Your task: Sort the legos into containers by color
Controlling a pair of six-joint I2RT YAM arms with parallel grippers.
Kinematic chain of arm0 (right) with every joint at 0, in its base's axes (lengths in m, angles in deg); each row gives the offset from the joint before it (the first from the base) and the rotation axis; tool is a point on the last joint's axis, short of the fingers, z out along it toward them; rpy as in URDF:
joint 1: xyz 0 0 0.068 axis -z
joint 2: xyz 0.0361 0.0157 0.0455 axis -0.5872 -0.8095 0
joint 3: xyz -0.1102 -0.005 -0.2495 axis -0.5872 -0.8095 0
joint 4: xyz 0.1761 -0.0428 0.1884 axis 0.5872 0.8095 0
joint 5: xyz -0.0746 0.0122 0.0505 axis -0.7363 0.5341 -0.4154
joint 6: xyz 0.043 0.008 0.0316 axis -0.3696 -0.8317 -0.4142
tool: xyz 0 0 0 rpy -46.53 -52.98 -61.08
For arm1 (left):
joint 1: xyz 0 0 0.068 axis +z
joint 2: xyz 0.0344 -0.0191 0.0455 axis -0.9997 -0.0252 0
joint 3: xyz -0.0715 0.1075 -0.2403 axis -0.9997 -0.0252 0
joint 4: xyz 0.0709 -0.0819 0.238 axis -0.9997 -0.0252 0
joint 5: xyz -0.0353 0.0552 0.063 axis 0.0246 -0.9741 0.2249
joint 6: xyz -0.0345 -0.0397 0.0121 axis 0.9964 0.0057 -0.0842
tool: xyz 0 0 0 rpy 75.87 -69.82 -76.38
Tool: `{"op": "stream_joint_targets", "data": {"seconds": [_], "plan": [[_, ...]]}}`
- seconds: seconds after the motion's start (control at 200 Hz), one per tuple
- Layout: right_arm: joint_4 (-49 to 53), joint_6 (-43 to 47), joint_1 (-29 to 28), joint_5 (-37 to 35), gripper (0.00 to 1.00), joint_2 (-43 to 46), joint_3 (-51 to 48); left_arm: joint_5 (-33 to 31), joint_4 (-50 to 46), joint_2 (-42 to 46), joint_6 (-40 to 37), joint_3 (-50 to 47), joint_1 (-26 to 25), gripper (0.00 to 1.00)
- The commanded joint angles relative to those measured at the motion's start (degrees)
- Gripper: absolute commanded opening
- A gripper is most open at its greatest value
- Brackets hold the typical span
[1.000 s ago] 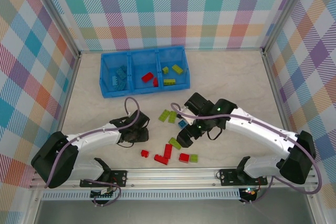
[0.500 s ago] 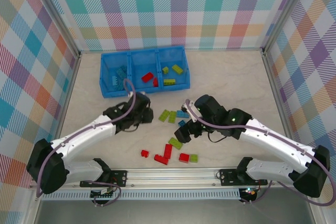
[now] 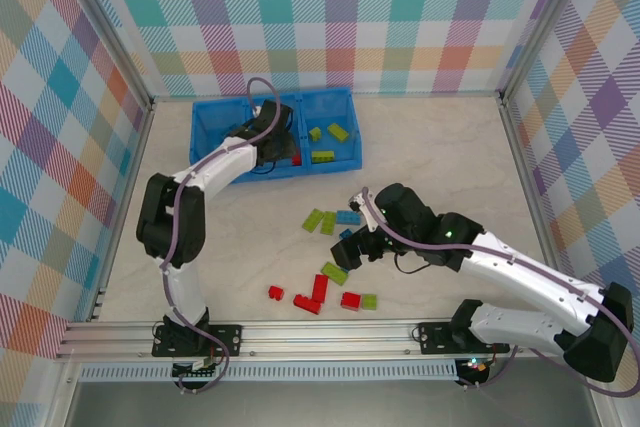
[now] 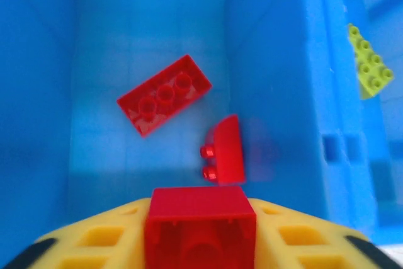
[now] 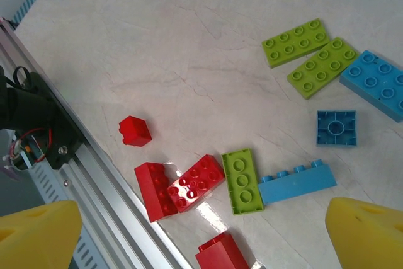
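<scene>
My left gripper (image 3: 274,143) hangs over the middle compartment of the blue bin (image 3: 200,179), shut on a red lego (image 4: 199,222) between its yellow pads. Below it two red legos (image 4: 165,94) lie on that compartment's floor (image 4: 107,48). The left compartment holds blue legos (image 3: 225,147) and the right one green legos (image 3: 330,132). My right gripper (image 3: 364,247) hovers open above the loose legos on the table. Under it lie a red pair (image 5: 179,187), a green lego (image 5: 242,181) and a long blue lego (image 5: 296,184).
A small red lego (image 5: 135,131) lies near the aluminium rail (image 5: 94,181) at the table's front edge. Two green plates (image 5: 308,55), a blue plate (image 5: 378,83) and a blue square lego (image 5: 335,127) sit farther out. Checked walls enclose the table.
My left arm has swung from the near table up to the bin's middle compartment, carrying the red lego. My right gripper barely moved and stays over the loose pile.
</scene>
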Motion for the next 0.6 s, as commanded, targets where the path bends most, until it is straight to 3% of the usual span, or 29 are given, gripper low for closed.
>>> {"op": "stream_joint_targets", "data": {"seconds": [0.0,0.17,0.365,0.595], "plan": [[-0.1,-2.0,0.2,-1.3,1.00,1.2,-0.2,1.4,-0.5,0.2,-0.3,4.4,1.1,0.57],[-3.3,-6.2,0.2,-2.5,1.00,-1.2,-0.6,3.2,-1.3,5.6,-0.3,3.5,1.1,0.61],[-6.4,-12.2,0.1,-2.4,0.98,-11.4,4.0,8.3,-3.2,25.8,-1.3,-7.4,-0.9,0.61],[-12.9,-26.7,-0.5,-2.7,0.72,-26.6,9.8,14.8,-16.7,51.2,-23.8,-17.9,-5.0,0.64]]}}
